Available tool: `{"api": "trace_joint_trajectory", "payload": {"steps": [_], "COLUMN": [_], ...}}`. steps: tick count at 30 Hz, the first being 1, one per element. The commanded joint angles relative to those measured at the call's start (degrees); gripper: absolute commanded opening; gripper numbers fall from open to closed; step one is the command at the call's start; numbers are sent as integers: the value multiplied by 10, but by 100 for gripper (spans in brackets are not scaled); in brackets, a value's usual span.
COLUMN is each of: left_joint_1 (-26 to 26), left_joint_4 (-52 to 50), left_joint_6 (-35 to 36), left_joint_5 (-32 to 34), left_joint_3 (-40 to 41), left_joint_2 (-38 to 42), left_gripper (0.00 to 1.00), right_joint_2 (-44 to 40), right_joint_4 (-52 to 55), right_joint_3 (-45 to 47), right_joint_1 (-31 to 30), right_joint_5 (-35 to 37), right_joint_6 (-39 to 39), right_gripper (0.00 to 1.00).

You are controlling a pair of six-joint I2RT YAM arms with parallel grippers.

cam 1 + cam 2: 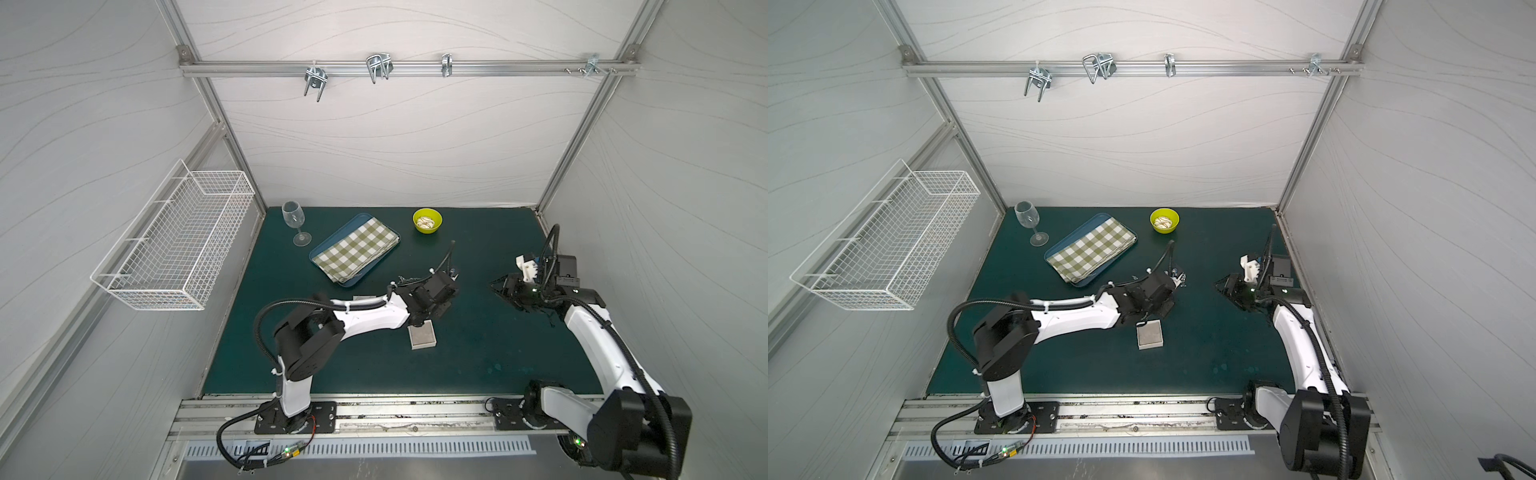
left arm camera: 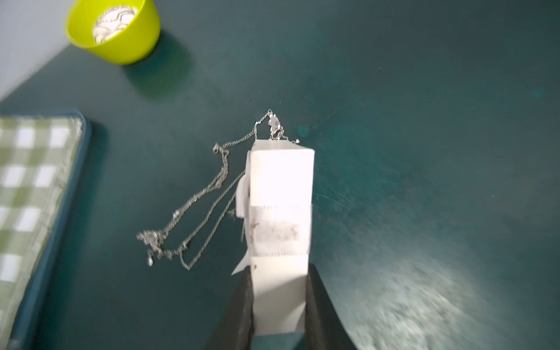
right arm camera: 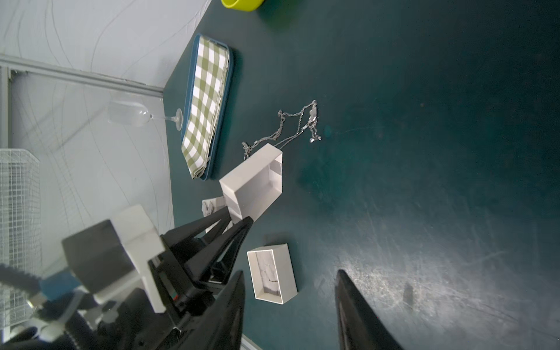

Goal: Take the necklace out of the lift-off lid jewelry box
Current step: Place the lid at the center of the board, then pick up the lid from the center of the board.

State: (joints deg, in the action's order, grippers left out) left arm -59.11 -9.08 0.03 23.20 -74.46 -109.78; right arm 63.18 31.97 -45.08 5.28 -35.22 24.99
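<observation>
My left gripper (image 2: 278, 269) pinches the tilted box (image 2: 281, 175), my right gripper (image 3: 290, 272) gapes empty; lowering the box onto the bench (image 1: 478, 353) could snag the necklace (image 2: 195, 199) just beside it.

A dark green tabletop (image 1: 478, 361) forms the floor of the cell. Pale panel walls (image 1: 395, 145) with thin wavy lines rise from three of its edges, held in aluminium framing (image 1: 586, 124). High above its far edge runs a rail (image 1: 498, 67) carrying metal hooks (image 1: 377, 67) — off its left edge, a white wire basket (image 1: 174, 249) hangs on the wall. Soft glare lies on the tabletop's scuffed surface.
</observation>
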Motion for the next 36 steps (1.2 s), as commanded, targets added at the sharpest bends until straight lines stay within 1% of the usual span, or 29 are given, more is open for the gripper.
{"api": "trace_joint_trajectory", "payload": {"steps": [1, 5, 8, 11, 12, 15, 18, 20, 22, 25, 27, 31, 34, 36], "left_joint_1": [-29, -63, -85, -108, -116, -133, -146, -154, -156, -145, -123, -50, 3, 28], "left_joint_4": [-29, -18, -15, -20, -23, -34, -60, -84, -93, -80, -80, -78, -63, -60], "left_joint_6": [93, 153, 183, 200, 202, 190, 161, 134, 96, 51, 20, -43, -75, -89], "left_joint_5": [110, 165, 190, 210, 216, 218, 199, 184, 153, 103, 58, -37, -80, -98], "left_joint_3": [-44, -62, -73, -84, -86, -90, -89, -87, -68, -18, 13, 82, 140, 169], "left_joint_2": [-46, -89, -115, -141, -148, -153, -134, -106, -60, 29, 83, 174, 227, 249], "left_gripper": [14, 17, 23, 32, 37, 47, 53, 55, 57, 59, 59, 56, 54, 53], "right_joint_2": [8, 12, 20, 27, 29, 32, 35, 31, 30, 46, 62, 125, 185, 216], "right_joint_4": [-3, -8, -7, -2, 1, 9, 15, 16, 19, 32, 31, 31, 44, 58], "right_joint_3": [9, 11, 7, -1, -3, -10, -14, -15, -16, -26, -30, -58, -96, -126], "right_joint_1": [26, 46, 56, 57, 57, 57, 57, 56, 46, 8, -32, -127, -177, -210], "right_joint_5": [-21, -10, -10, -10, -8, -6, -12, -15, -9, 18, 42, 105, 152, 182], "right_joint_6": [-10, -9, -9, -13, -16, -21, -23, -24, -27, -38, -38, -43, -58, -68], "right_gripper": [48, 49, 50, 52, 53, 55, 56, 56, 56, 56, 56, 58, 59, 59]}}
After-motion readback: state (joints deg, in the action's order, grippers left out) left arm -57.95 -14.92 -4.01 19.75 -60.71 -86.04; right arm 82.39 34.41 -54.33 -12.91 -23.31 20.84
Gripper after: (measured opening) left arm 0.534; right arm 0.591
